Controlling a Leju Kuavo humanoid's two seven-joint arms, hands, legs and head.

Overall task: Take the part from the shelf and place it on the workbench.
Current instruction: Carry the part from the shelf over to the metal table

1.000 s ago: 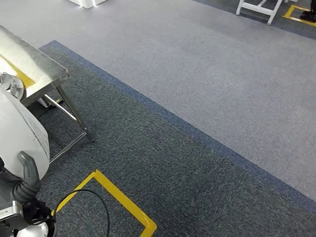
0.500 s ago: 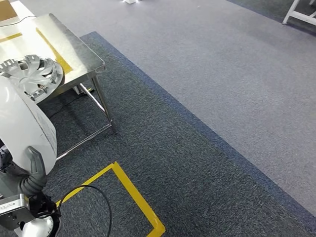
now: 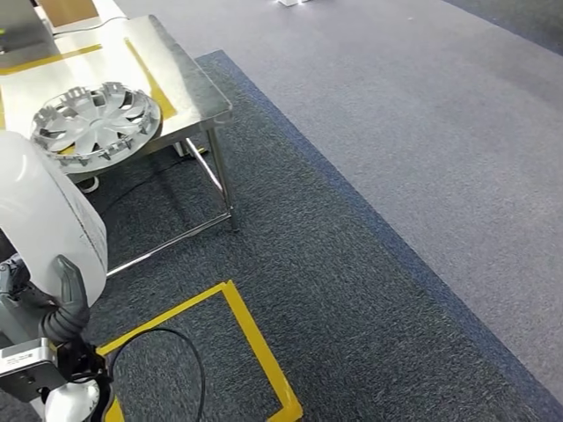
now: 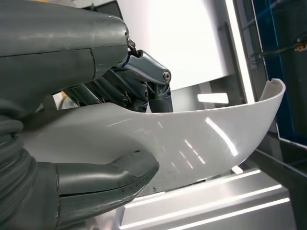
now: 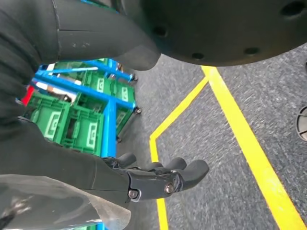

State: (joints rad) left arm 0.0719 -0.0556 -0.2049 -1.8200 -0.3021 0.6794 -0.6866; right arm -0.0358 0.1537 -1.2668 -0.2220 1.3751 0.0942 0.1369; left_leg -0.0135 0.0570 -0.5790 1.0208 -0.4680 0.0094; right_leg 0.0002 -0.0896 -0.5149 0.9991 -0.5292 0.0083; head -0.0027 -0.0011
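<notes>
The left hand (image 4: pixel 108 120) grips a glossy white, curved plastic panel (image 4: pixel 203 139), thumb pressed on one face and dark fingers on the other; the panel is smooth and thin-walled, bowing to an upturned lip at its free end, and sits at the near left of the scene, held off the carpet. At the far left, a silver multi-spoke wheel cover (image 3: pixel 96 123) lies on the shiny steel workbench (image 3: pixel 193 92) with yellow tape stripes. The right hand (image 5: pixel 163 177) hangs with fingers extended and slightly apart, holding nothing, above grey carpet (image 5: pixel 231 191) marked with yellow tape lines.
</notes>
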